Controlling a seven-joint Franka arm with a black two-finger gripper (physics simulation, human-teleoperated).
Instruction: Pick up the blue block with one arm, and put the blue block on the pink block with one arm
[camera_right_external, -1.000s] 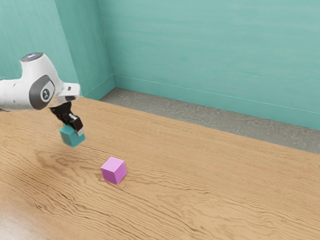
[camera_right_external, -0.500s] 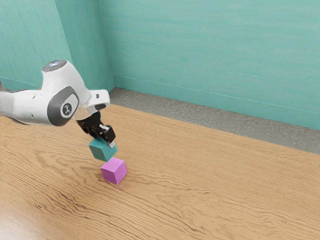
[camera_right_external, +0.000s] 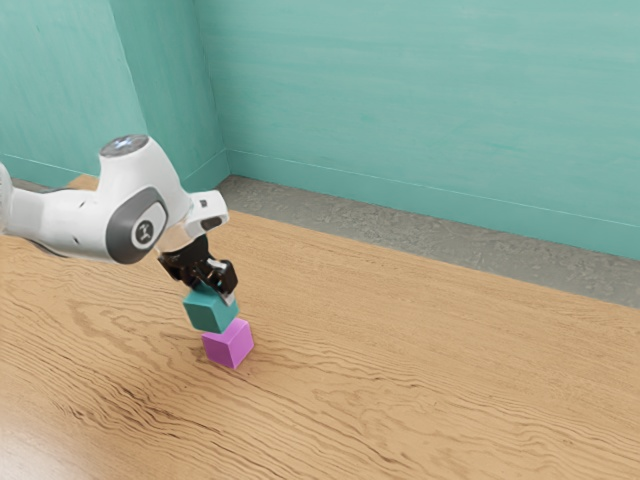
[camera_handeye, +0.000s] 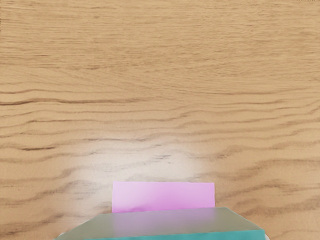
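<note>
Bright, even light; soft shadow under the pink block (camera_right_external: 228, 343); pale glare on the counter (camera_handeye: 160, 155) just beyond it.

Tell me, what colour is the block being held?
The blue block looks teal; exterior view shows it best.

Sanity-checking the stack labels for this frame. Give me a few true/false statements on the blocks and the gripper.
1. The gripper is shut on the blue block. True.
2. The blue block rests flat on the table. False: it is held off the table, over the pink block.
3. The pink block sits on the table. True.
4. The blue block hangs far to the exterior view's right of the pink block. False: it is right above it, shifted slightly toward the exterior view's left.
</note>
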